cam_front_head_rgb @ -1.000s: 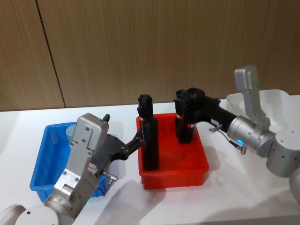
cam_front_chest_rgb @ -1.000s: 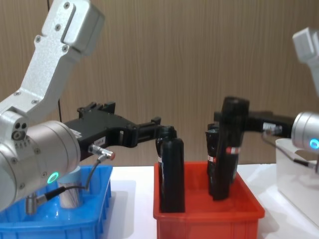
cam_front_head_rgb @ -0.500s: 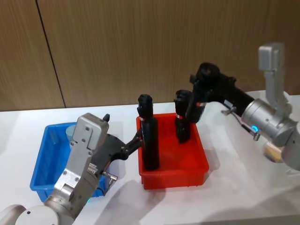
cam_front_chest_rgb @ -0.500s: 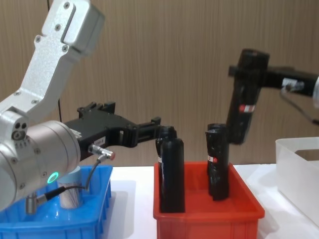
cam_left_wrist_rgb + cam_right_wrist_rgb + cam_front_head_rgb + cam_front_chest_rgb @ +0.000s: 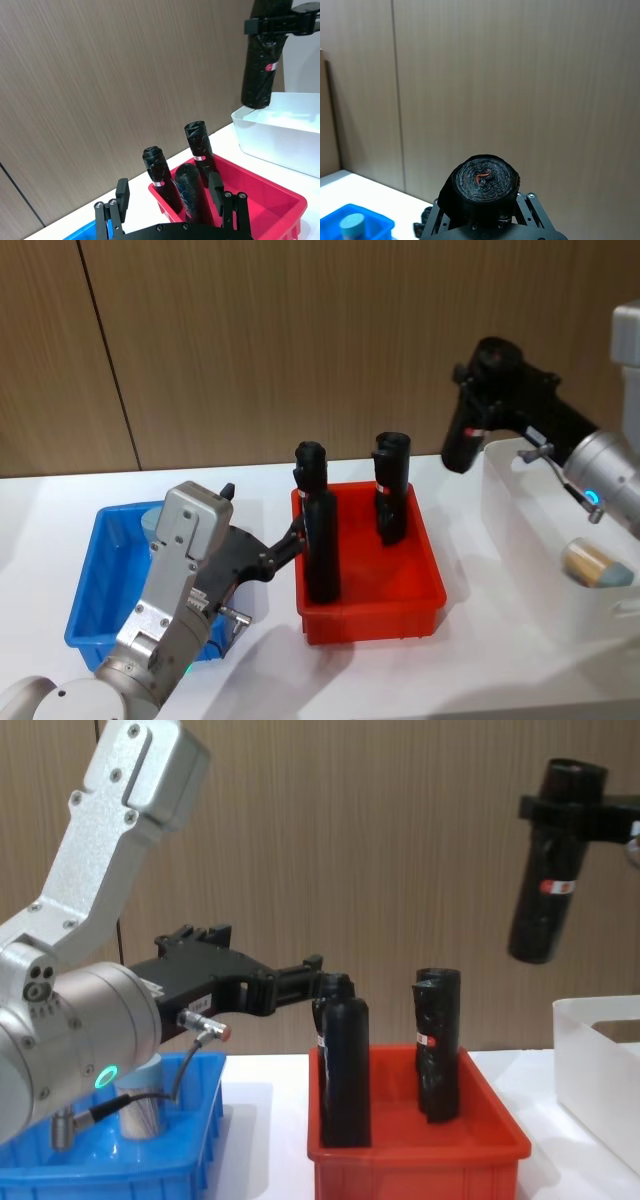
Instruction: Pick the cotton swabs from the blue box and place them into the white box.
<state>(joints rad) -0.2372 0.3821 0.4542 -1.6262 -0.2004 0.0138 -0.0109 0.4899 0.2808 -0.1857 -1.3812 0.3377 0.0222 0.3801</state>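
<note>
Right gripper (image 5: 572, 812) carried black bag roll higher, jaws clamped

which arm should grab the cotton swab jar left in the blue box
Left. The left pincer hangs beside the blue box holding the cotton swab jar, while the right pincer is shut on a black bag roll over the white box.

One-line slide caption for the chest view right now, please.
Right gripper carries a black bag roll above the white box; left gripper is at a black roll in the red bin.
</note>
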